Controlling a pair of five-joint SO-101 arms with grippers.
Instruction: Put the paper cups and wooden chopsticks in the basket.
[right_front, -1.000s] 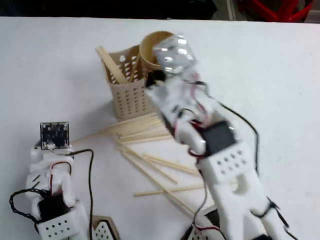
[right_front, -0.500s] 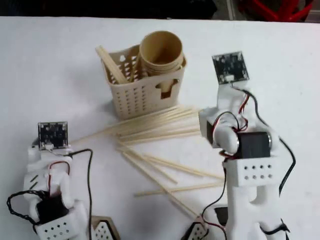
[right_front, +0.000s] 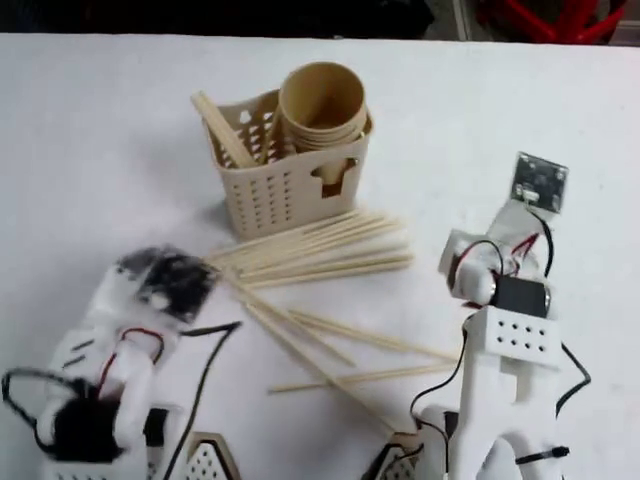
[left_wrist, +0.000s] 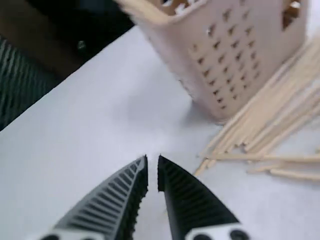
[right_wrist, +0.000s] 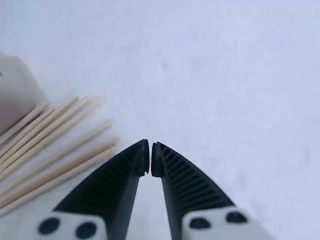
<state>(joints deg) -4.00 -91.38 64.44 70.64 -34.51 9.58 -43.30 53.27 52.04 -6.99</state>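
- White table (right_front: 100, 120); dark room past its far edge, with a red frame (right_front: 560, 20).
- Basket (right_front: 285, 190) at table middle holds stacked paper cups (right_front: 322, 100) and several chopsticks (right_front: 222, 130).
- Loose chopsticks (right_front: 320, 255) lie on the table in front of the basket.
- Left gripper (left_wrist: 152, 160) is over bare table near the stick ends, fingers nearly together, holding nothing.
- Right gripper (right_wrist: 150, 150) is pinched closed, empty, beside the pile's other end.

White table (right_front: 90, 120), cream basket (right_front: 285, 190) standing on it, loose wooden chopsticks (right_front: 320, 262) scattered beside.
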